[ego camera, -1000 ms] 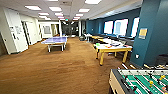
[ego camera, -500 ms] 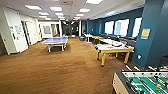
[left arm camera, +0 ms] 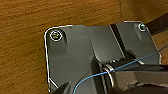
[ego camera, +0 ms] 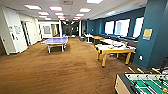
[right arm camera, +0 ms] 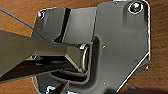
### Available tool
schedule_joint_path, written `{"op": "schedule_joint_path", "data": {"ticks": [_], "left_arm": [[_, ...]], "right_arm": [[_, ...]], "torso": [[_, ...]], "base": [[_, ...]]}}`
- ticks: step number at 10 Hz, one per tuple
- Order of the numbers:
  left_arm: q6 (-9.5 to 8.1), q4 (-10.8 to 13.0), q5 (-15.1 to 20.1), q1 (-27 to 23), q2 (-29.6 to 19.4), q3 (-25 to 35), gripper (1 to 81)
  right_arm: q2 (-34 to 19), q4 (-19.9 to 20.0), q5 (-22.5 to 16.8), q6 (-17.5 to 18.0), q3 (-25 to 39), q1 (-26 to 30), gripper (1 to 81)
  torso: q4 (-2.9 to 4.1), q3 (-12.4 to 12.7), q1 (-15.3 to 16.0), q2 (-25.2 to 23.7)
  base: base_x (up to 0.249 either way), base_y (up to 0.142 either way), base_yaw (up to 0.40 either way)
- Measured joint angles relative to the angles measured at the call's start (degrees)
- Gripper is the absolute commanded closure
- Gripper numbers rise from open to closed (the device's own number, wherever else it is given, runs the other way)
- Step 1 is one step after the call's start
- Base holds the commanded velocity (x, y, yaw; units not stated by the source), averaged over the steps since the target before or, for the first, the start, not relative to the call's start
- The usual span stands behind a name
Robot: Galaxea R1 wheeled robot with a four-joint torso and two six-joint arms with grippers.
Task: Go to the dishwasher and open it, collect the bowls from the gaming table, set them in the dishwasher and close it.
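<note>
You are in a carpeted games room, driving. The gaming table (ego camera: 113, 51), yellow-framed with a white top, stands at about 1 o'clock in the head view, well apart from you, with open carpet (ego camera: 57, 72) between. Its long axis runs roughly across your line of sight, from the near left corner toward the blue column (ego camera: 155, 35) on the right, so its near long side faces you at a slant.

On the table's left end, a small green patch, likely the bowl (ego camera: 99, 45), sits near the corner closest to you. Other small items lie farther along the top; you cannot tell whether any is a bowl.

The key relation: the bowl lies ahead and to the right. Judged from that bearing, the right arm would be nearer if you approach straight on; approaching around the table's left end would bring either arm within range.

Obstacles: the foosball table (ego camera: 142, 83) sits close at 2 o'clock, and the ping-pong table (ego camera: 55, 41) stands farther off at 11 o'clock. Keep clear of the foosball corner when turning right.

Each wrist view looks down past robot hardware to the carpet. Jaw state cannot be told for either gripper. The dishwasher is nowhere in sight here.
</note>
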Motion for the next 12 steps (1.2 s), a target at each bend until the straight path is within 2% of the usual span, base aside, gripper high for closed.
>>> {"op": "schedule_joint_path", "data": {"ticks": [12], "left_arm": [[0.02,0.0,0.02,0.04,-0.05,-0.02,1.0]], "right_arm": [[-0.29,0.0,0.09,0.0,0.06,0.17,1.0]], "torso": [[0.0,0.0,0.0,0.0]], "base": [[0.146,0.0,0.0]]}}
